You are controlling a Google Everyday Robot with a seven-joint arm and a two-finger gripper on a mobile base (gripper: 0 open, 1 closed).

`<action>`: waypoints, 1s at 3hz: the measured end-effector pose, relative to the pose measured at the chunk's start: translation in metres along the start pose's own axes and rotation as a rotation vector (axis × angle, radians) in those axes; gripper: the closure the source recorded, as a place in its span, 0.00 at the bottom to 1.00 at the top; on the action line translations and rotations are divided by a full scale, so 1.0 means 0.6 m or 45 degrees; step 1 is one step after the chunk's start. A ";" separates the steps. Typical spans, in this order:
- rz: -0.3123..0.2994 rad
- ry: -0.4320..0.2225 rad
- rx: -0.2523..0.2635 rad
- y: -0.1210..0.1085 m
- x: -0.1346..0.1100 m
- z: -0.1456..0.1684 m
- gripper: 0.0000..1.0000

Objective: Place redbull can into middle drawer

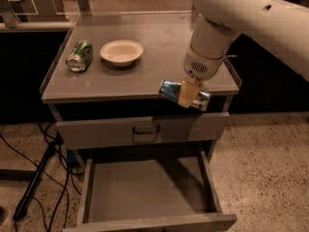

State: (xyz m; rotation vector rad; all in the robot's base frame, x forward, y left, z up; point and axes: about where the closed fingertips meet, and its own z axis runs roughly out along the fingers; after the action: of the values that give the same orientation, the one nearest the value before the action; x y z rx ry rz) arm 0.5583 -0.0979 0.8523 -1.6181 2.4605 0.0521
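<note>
My gripper point(187, 94) is shut on the redbull can point(170, 90), a slim blue-and-silver can held lying sideways. It hangs just past the front edge of the cabinet top, above the drawer front with the dark handle point(145, 130). The middle drawer point(145, 192) is pulled open below, wide and shallow with a bare grey floor. The can is above the drawer's back part, well clear of it.
A dented green can point(80, 55) lies on its side at the left of the cabinet top point(145, 47). A cream bowl point(121, 51) sits beside it. Black cables and a stand leg point(38, 178) run over the floor at the left of the cabinet.
</note>
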 end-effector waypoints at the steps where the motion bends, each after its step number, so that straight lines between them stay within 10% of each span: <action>1: 0.030 0.028 -0.103 0.073 0.046 0.012 1.00; 3: 0.091 0.034 -0.200 0.108 0.060 0.094 1.00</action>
State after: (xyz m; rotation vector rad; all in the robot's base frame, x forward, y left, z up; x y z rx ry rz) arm 0.4934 -0.0964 0.7856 -1.5991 2.5929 0.2414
